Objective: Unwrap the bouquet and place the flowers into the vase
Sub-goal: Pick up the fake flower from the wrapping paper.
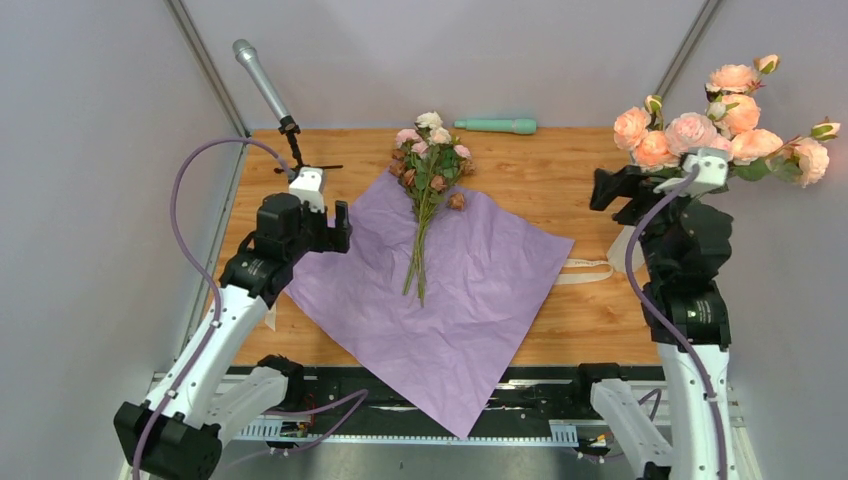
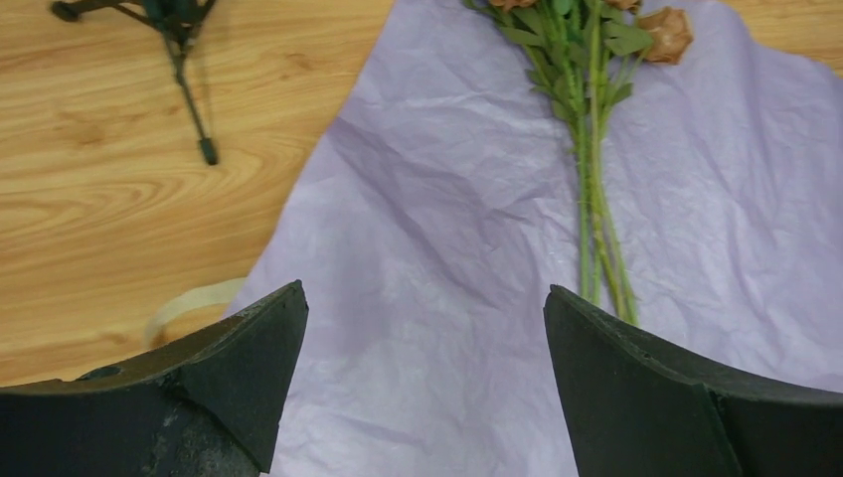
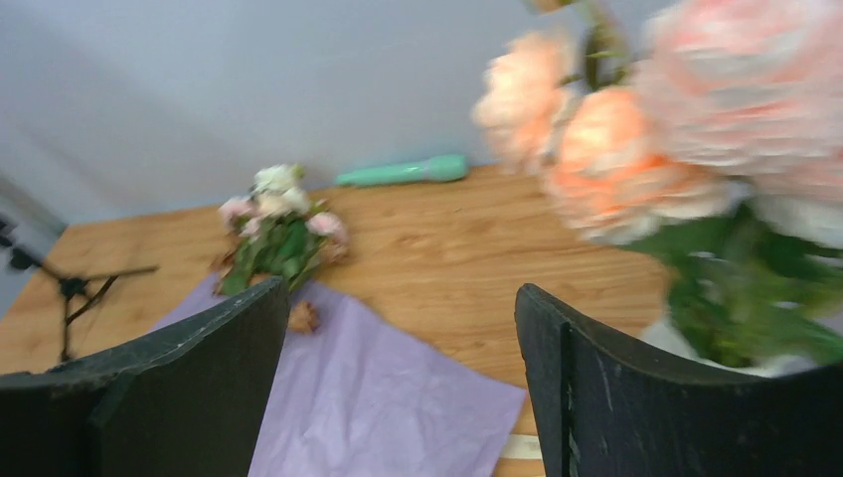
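The bouquet is unwrapped. Its lilac paper [image 1: 470, 300] [image 2: 427, 248] [image 3: 378, 397] lies spread flat on the wooden table. The flowers [image 1: 430, 160] [image 2: 591, 199] [image 3: 278, 234] lie loose on the paper, heads toward the back and thin stems pointing forward. My left gripper [image 1: 335, 225] [image 2: 423, 288] is open over the paper's left part, left of the stems, holding nothing. My right gripper [image 1: 612, 190] [image 3: 403, 288] is open and empty, raised at the right. Only a white sliver of the vase [image 1: 620, 250] [image 3: 686, 348] shows behind the right arm, under large peach roses [image 1: 725, 120].
A cream ribbon [image 1: 585, 270] [image 2: 189, 303] [image 3: 522, 447] lies on the wood beside the paper's right edge and also by its left edge. A mint-green cylinder [image 1: 497, 126] [image 3: 403, 171] lies at the back. A microphone on a small tripod [image 1: 262, 80] [image 2: 179, 40] stands back left.
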You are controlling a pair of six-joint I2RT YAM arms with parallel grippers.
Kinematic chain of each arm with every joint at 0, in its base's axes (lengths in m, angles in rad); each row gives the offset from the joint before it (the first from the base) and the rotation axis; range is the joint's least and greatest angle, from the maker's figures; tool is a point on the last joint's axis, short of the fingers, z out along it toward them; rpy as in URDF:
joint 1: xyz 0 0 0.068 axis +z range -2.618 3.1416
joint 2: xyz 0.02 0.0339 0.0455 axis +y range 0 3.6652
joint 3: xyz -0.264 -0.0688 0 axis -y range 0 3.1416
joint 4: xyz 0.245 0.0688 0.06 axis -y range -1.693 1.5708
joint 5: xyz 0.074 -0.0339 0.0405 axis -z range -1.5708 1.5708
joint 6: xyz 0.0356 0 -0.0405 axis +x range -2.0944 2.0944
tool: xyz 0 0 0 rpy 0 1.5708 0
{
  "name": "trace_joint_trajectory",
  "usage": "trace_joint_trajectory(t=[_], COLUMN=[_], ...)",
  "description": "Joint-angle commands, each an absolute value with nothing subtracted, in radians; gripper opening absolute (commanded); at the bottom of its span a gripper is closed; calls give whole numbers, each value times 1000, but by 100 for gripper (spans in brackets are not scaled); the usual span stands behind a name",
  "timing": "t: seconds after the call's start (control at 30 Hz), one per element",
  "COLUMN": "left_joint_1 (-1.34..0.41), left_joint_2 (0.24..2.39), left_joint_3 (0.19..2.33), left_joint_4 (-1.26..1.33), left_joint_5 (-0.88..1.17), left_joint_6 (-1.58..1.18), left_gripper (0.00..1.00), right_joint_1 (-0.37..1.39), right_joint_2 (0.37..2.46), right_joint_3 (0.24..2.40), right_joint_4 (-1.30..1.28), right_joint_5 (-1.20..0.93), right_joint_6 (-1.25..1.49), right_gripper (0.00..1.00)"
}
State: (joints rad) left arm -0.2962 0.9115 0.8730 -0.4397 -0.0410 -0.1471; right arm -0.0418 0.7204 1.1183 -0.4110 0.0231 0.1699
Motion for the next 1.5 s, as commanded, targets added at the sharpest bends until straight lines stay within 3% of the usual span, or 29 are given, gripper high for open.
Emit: trace_joint_trajectory(t=[0.0, 0.1, 0.33, 0.5, 0.7, 0.9, 1.47], left_joint_1=[-352, -408, -497, -502, -502, -502, -502], left_joint_2=[953, 997, 1145, 1289, 1497, 1711, 1936], left_joint_3=[865, 837, 802, 828, 922, 1074, 1336], left_joint_4=[-350, -269, -83, 34, 125, 132, 23], left_joint_5=[19, 59, 90, 115, 119, 138, 6], left_joint_6=[-263, -353, -494, -539, -550, -543, -493], left_gripper=[95, 94, 92, 85, 66, 57, 34], right_joint_1=[222, 436, 613, 621, 619, 600, 558], right_joint_2=[788, 861, 1010, 1073, 1090, 1073, 1032], right_joint_3=[1138, 1117, 1048, 994, 953, 911, 868], right_joint_4=[-444, -411, -282, -210, -210, -216, -255], right_joint_5=[129, 241, 223, 138, 150, 162, 101], right_joint_6=[134, 121, 194, 267, 259, 242, 234], right_gripper=[84, 80, 75, 73, 72, 73, 73])
